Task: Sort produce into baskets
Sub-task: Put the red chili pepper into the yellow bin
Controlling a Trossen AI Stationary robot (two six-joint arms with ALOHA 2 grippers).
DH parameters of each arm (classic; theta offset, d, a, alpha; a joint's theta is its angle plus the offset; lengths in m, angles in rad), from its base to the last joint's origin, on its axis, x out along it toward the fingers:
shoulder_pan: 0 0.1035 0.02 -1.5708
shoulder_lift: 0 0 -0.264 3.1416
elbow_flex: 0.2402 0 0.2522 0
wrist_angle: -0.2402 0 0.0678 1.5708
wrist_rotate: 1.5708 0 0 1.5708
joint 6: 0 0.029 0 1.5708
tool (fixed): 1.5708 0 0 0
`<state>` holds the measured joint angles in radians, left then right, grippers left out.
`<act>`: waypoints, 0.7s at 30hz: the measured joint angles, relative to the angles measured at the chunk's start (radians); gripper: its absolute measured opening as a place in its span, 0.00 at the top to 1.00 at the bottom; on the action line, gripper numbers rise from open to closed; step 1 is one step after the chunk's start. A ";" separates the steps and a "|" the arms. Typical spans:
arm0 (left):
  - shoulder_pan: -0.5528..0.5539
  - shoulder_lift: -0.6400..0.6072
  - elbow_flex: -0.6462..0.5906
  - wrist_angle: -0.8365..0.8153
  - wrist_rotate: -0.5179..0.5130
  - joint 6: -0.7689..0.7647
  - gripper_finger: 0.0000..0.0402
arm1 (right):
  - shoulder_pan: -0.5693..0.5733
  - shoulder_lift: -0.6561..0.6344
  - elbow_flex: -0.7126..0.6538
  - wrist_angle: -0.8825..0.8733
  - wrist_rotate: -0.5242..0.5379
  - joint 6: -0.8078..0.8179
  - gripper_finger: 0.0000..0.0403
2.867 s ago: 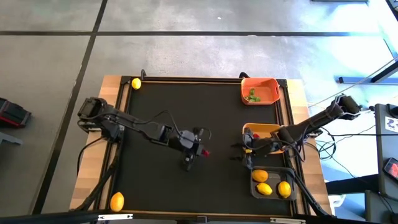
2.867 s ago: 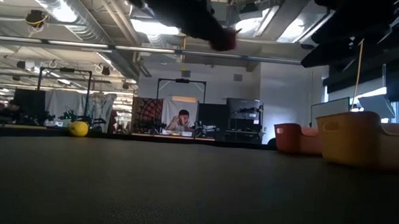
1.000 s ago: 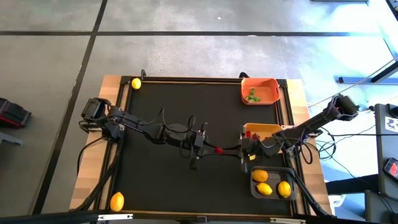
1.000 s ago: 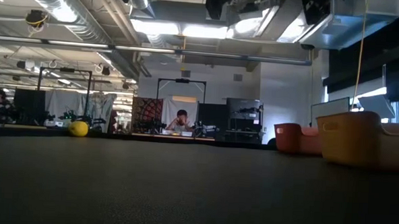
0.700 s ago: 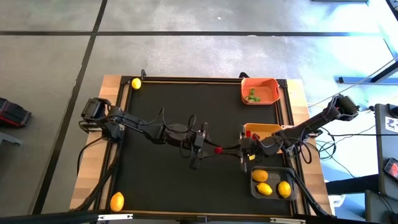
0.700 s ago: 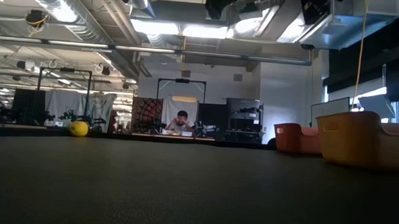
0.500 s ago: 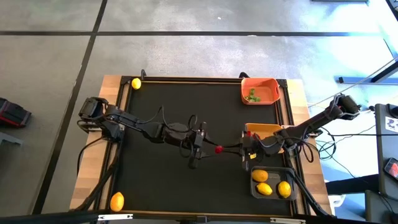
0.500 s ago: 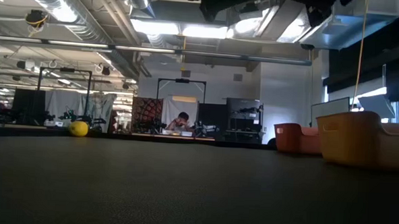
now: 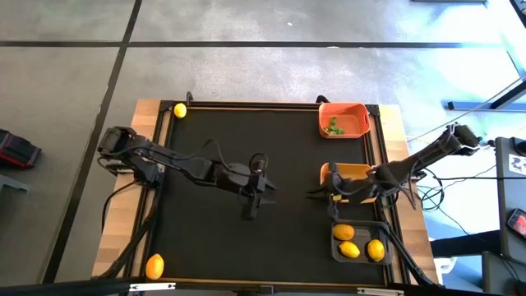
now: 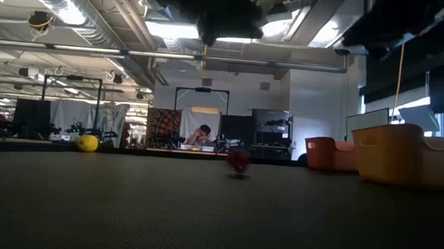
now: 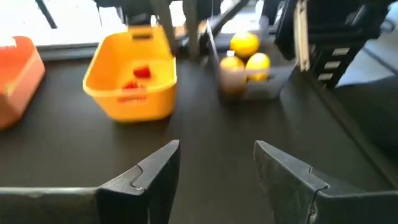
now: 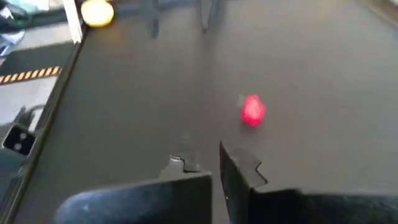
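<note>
A small red produce piece [image 12: 252, 110] lies on the black mat between my two grippers, ahead of my right gripper's fingertips; the low view shows the red piece [image 10: 237, 163] at mat level. My left gripper [image 11: 216, 168] hangs open over the mat's middle [image 9: 269, 191], with nothing between its fingers. My right gripper [image 12: 214, 165] is shut on nothing, beside the yellow basket [image 9: 352, 177]. That yellow basket [image 11: 130, 84] holds red pieces. The dark basket [image 9: 359, 244] holds three lemons. The orange basket [image 9: 343, 120] holds green pieces.
One lemon [image 9: 179, 110] lies at the mat's far left corner and another lemon [image 9: 154, 265] on the wooden edge at the near left. The baskets stand in a row along the right side. A person sits in the room [image 10: 203, 133] behind the table.
The red piece that hung in the air between the two grippers' fingertips has dropped onto the mat. My left gripper has drawn back toward the table's left, my right gripper toward the right, and both have tipped up nearer to level.
</note>
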<state>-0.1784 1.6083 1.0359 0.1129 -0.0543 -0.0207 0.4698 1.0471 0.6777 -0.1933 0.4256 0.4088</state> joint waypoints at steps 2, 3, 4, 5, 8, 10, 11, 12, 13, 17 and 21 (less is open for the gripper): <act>0.001 0.011 0.000 -0.024 -0.001 -0.014 0.50 | 0.000 0.023 0.000 -0.026 -0.028 0.045 0.95; 0.001 0.019 0.000 -0.036 -0.001 -0.016 0.50 | 0.000 0.038 0.000 -0.024 -0.030 0.063 0.93; 0.001 0.026 0.000 -0.057 -0.004 -0.018 0.50 | 0.000 0.053 0.000 -0.025 -0.034 0.075 0.91; 0.002 0.034 0.000 -0.083 -0.016 -0.018 0.50 | 0.000 0.066 0.000 -0.026 -0.034 0.081 0.87; 0.016 0.049 0.000 -0.192 -0.099 -0.037 0.50 | 0.000 0.102 0.000 -0.018 -0.021 0.084 0.75; 0.036 0.053 0.000 -0.265 -0.154 -0.094 0.50 | 0.000 0.120 0.000 -0.019 -0.009 0.085 0.65; 0.047 0.053 0.000 -0.315 -0.172 -0.125 0.50 | 0.000 0.128 0.000 -0.019 -0.008 0.087 0.61; 0.056 0.053 0.000 -0.355 -0.185 -0.151 0.50 | 0.000 0.133 0.000 -0.018 -0.008 0.088 0.57; 0.066 0.053 0.000 -0.396 -0.194 -0.173 0.50 | 0.000 0.138 0.000 -0.019 -0.008 0.088 0.53; 0.095 0.063 -0.015 -0.473 -0.187 -0.151 0.50 | 0.000 0.151 0.000 -0.021 -0.008 0.083 0.42; 0.108 0.085 -0.083 -0.389 -0.158 -0.042 0.50 | 0.001 0.156 0.000 -0.020 0.010 0.081 0.38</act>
<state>-0.0707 1.6936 0.9524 -0.2763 -0.2124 -0.0624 0.4704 1.2030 0.6773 -0.2132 0.4352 0.4897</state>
